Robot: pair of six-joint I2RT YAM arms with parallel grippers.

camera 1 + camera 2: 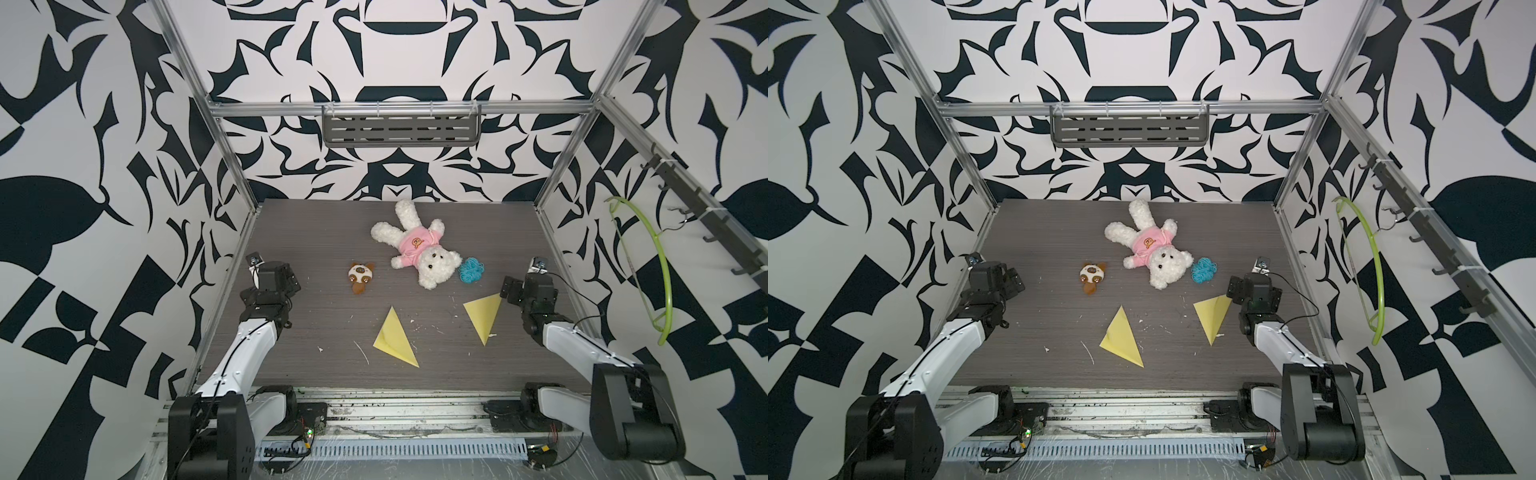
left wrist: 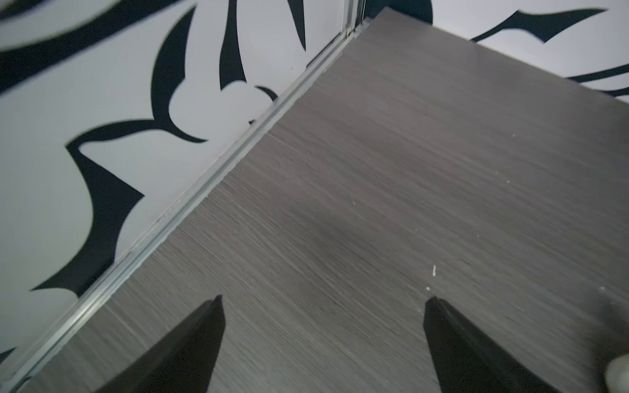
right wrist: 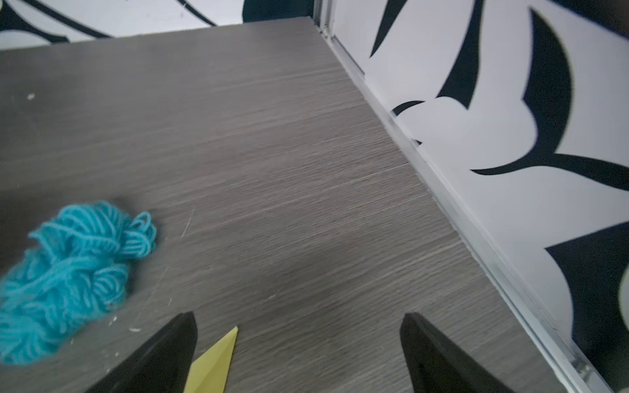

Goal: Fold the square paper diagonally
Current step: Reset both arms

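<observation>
Grey table (image 3: 306, 170); folded paper (image 3: 214, 364) shows between spread right fingers (image 3: 439, 357).

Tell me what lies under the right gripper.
A corner of the yellow folded paper shows beneath the open right gripper, on grey table. Its fingers hide the rest.

Both arms looked alike: smooth white shells on the long links, chunky black housings at every joint. The left arm (image 1: 253, 345) had a thin cable (image 1: 227, 362) running up its white forearm, and small dark screws dotted the shell. On the right arm (image 1: 577, 345) a looped cable (image 1: 1316, 307) stood off the wrist. Each wrist carried a small silver camera (image 1: 254, 261). The bases (image 1: 307, 409) were flat black blocks, with a green light (image 1: 309, 434) glowing by the left one. The left gripper (image 2: 323, 299) and right gripper (image 3: 299, 318) ended in matte black fingers (image 2: 190, 343), each tapering to a point.
</observation>
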